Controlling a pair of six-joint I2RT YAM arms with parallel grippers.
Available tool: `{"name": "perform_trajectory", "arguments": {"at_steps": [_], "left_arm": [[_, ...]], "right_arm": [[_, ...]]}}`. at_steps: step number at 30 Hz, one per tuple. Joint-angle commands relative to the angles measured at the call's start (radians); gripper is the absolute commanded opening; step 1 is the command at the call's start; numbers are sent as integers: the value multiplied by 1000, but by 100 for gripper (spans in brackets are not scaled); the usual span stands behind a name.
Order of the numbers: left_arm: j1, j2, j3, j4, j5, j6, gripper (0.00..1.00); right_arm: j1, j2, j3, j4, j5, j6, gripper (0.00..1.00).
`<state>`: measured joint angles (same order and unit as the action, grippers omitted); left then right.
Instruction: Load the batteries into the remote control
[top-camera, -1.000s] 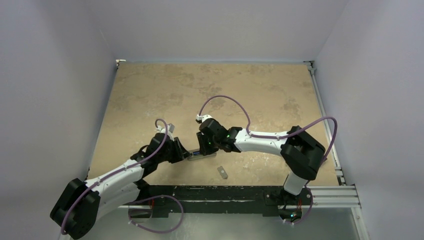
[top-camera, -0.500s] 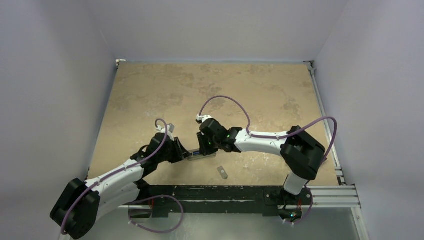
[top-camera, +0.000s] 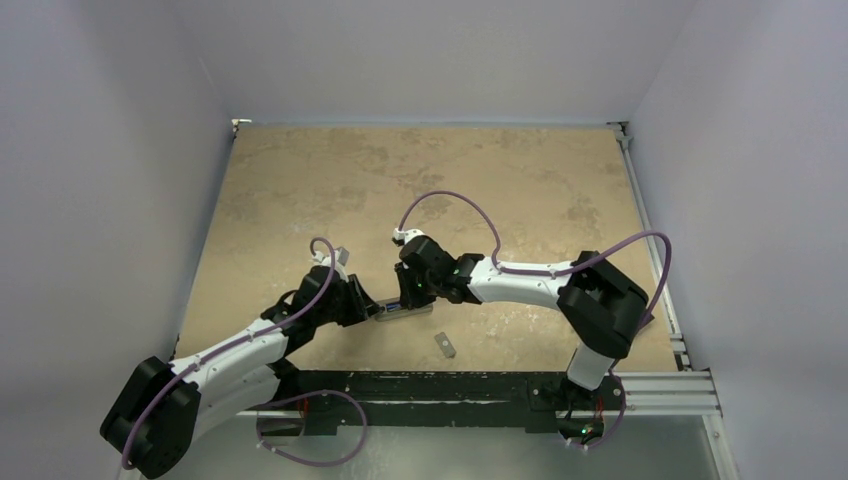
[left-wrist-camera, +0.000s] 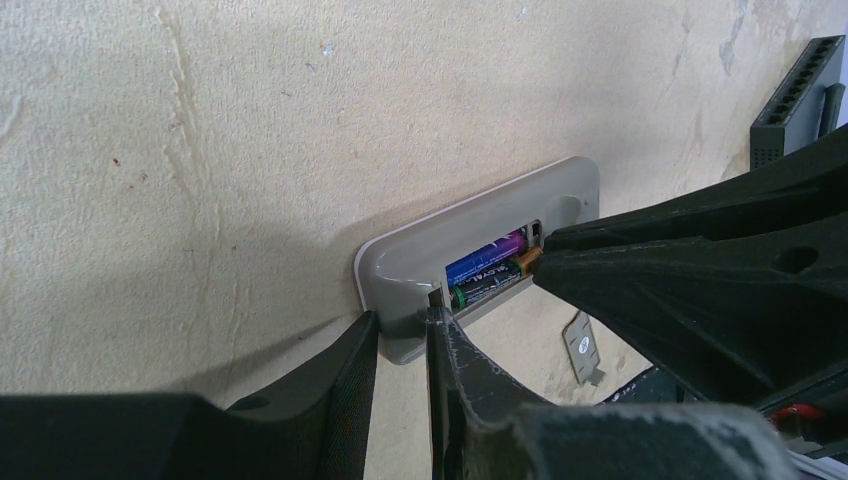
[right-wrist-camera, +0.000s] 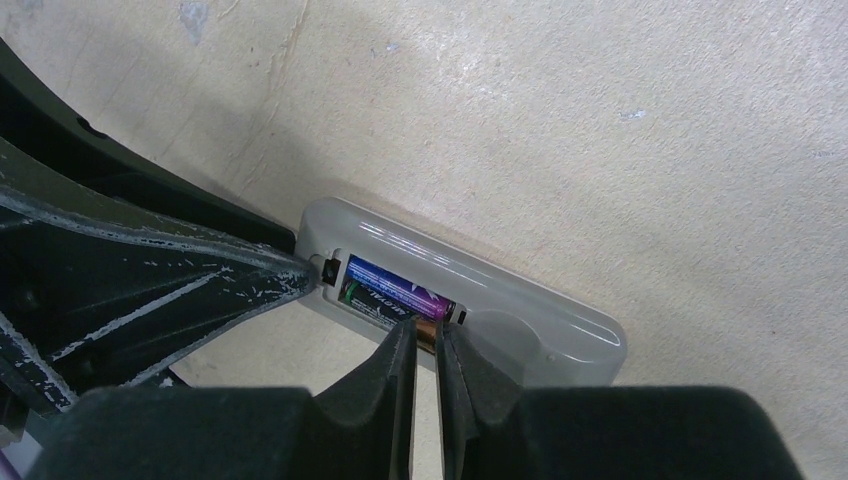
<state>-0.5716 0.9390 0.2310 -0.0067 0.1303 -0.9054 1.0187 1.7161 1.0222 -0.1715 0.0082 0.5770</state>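
Grey back upward on the mottled tan tabletop (top-camera: 520, 180), the slim rectangular remote control (left-wrist-camera: 410, 265) is lying with its long axis running left to right between the two arms, its battery recess open to the ceiling. The left gripper (left-wrist-camera: 401, 325) is clamping the remote's left end, fingers drawn in narrow across the end wall. The right gripper (right-wrist-camera: 428, 335) is reaching down over the recess from the opposite side, fingers almost together and pinching the brassy end (left-wrist-camera: 527, 262) of the dark cylindrical battery (left-wrist-camera: 483, 289). This battery is lying lengthwise in the recess, parallel to the remote's long axis and touching the purple cylindrical battery (right-wrist-camera: 388, 279) beside it (the purple one appears seated; whether the dark one's brassy end is fully down cannot be told). That brassy end is pointing away from the left gripper, toward the remote's right end, so the right arm is the nearer one. The coming move is probably a downward press on this end, with the left gripper bracing the body against sliding along its length. The small flat grey cover piece (top-camera: 445, 345) is lying apart, nearer the arm bases.
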Motion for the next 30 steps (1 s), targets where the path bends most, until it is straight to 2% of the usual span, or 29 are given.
{"name": "perform_trajectory", "arguments": {"at_steps": [1, 14, 30], "left_arm": [[2, 0, 1, 48, 6, 5, 22], [1, 3, 6, 50, 9, 6, 22], [1, 12, 8, 57, 17, 13, 22]], "right_arm": [[3, 19, -3, 27, -31, 10, 19], [32, 24, 6, -6, -10, 6, 16], [100, 82, 85, -115, 113, -17, 16]]}}
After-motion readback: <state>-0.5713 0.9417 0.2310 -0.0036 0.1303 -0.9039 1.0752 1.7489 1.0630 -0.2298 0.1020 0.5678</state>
